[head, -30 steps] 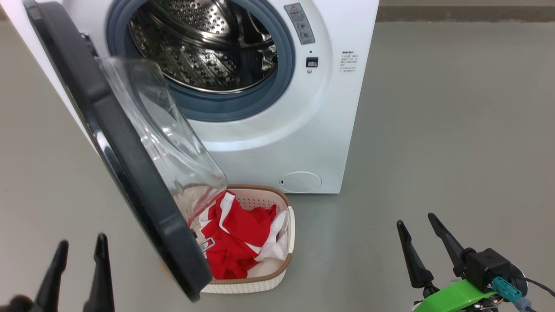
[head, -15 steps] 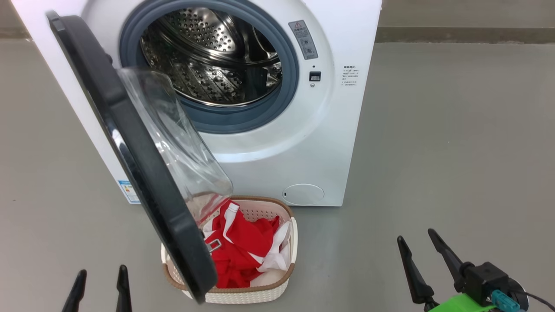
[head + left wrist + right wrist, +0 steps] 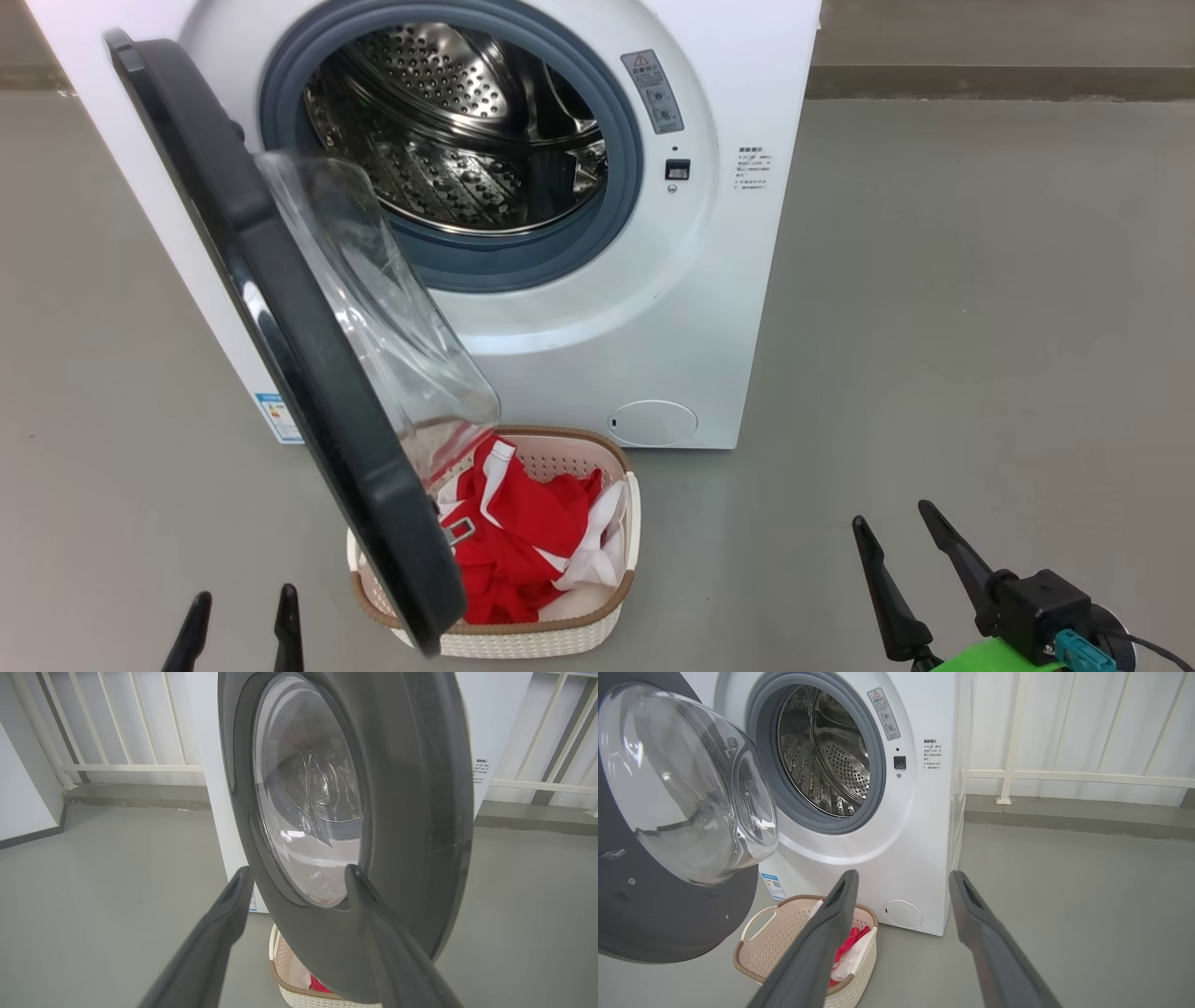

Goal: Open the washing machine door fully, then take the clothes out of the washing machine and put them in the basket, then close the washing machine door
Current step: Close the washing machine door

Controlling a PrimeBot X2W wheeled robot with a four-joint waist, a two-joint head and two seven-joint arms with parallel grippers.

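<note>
While hovering low over the grey floor, gripping nothing, jaws wide apart: left gripper at the lower left of the head view, right gripper at the lower right, both aimed forward at the machine, well apart from each other. In its wrist view, left gripper levelled at the outer face of the washing machine door, apart from it. Right gripper angled toward the machine's lower front.

Next out, the basket, upright on the floor just before the machine, under the door's lower edge. Cream-white perforated plastic, brown woven-look rim, a white handle on its right side. Long axis hard to judge from above. Inside, the clothes: crumpled bright red fabric with white trim.

Above, the door swung out from the machine's left side, roughly square to the front, seen edge-on as a band running upper left to lower right. Glossy black rim; clear glass bowl bulging rightward, toward the opening.

Farthest, the washing machine: white, boxy, front facing the robot. Grey rubber gasket ringing a perforated steel drum. Small round flap low down, blue label at the lower left.
</note>
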